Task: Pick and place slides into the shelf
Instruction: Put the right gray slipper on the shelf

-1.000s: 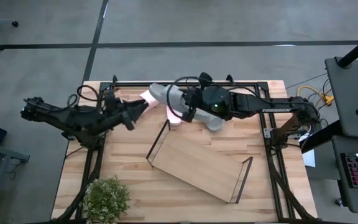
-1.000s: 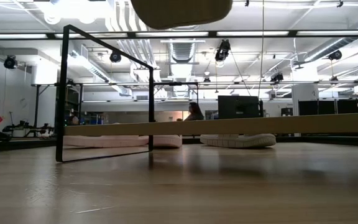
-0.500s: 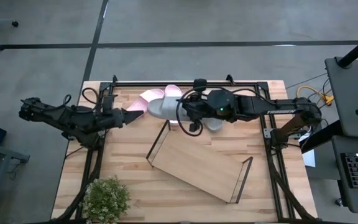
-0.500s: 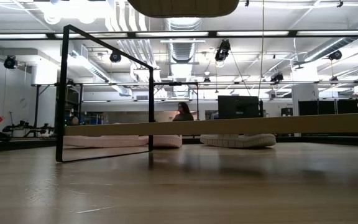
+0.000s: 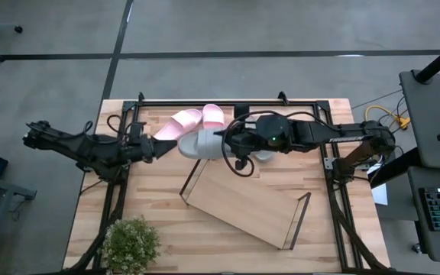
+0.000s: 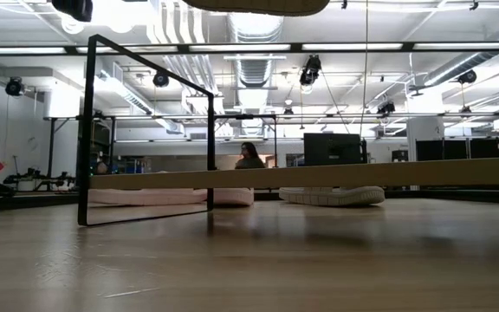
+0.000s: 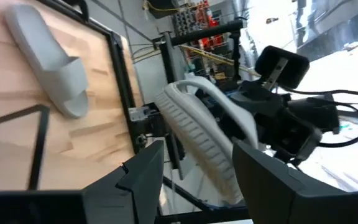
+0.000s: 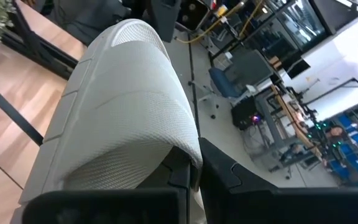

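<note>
My right gripper [image 5: 224, 145] is shut on a grey slide [image 5: 199, 143] above the table's far middle; its sole shows at the top of the low view [image 6: 254, 4]. My left gripper [image 5: 164, 145] is open just left of that slide's free end; whether it touches, I cannot tell. In the left wrist view the held slide [image 7: 197, 143] shows beyond my open fingers [image 7: 145, 171]. The second grey slide [image 7: 51, 59] lies flat on the table under my right arm. Two pink slides [image 5: 189, 121] [image 5: 214, 114] lie flat at the far edge. The shelf [image 5: 243, 200] stands askew, bare. My right gripper pinches the grey slide between its two fingers at the slide's right end [image 8: 166, 158]. The fingers come about level from the table's right and lie along the slide. The slide is lifted clear of the table and sticks out leftward toward my left gripper.
A potted plant [image 5: 131, 243] stands at the table's near left corner. The shelf's dark wire frames [image 5: 193, 174] [image 5: 298, 221] rise at its short ends. A person [image 6: 249, 156] shows far off in the room behind.
My right gripper has carried the grey slide from over the pink slides toward the table's near edge, and the slide has turned to point at the left edge. The pink slides now show uncovered. My left gripper has shifted a little toward the near edge.
</note>
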`<state>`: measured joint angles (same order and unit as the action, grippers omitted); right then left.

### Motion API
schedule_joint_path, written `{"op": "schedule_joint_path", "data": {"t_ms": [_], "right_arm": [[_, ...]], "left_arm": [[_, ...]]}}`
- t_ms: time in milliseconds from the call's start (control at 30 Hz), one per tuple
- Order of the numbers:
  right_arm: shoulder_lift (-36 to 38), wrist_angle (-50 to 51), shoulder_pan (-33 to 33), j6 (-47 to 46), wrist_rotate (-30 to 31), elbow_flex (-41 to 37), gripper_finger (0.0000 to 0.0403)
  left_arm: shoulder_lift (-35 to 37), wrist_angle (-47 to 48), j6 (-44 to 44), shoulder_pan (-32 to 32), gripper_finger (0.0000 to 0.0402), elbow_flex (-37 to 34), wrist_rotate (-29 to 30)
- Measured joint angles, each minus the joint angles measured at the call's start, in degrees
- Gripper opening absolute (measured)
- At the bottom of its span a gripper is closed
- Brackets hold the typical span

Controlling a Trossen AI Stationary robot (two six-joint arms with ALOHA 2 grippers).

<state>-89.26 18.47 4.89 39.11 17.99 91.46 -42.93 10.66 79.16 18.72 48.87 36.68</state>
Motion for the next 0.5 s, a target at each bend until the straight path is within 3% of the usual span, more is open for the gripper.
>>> {"op": "schedule_joint_path", "data": {"t_ms": [367,500], "right_arm": [[-0.4,-0.7,0.0,1.5,-2.2,0.0,0.0008],[-0.4,-0.8,0.1,1.5,-3.0,0.0,0.0008]], "left_arm": [[-2.7,-6.3,0.0,-0.1,0.0177,-0.5,-2.0],[-4.6,-8.9,0.1,-0.8,0.0177,-0.5,-5.5]]}}
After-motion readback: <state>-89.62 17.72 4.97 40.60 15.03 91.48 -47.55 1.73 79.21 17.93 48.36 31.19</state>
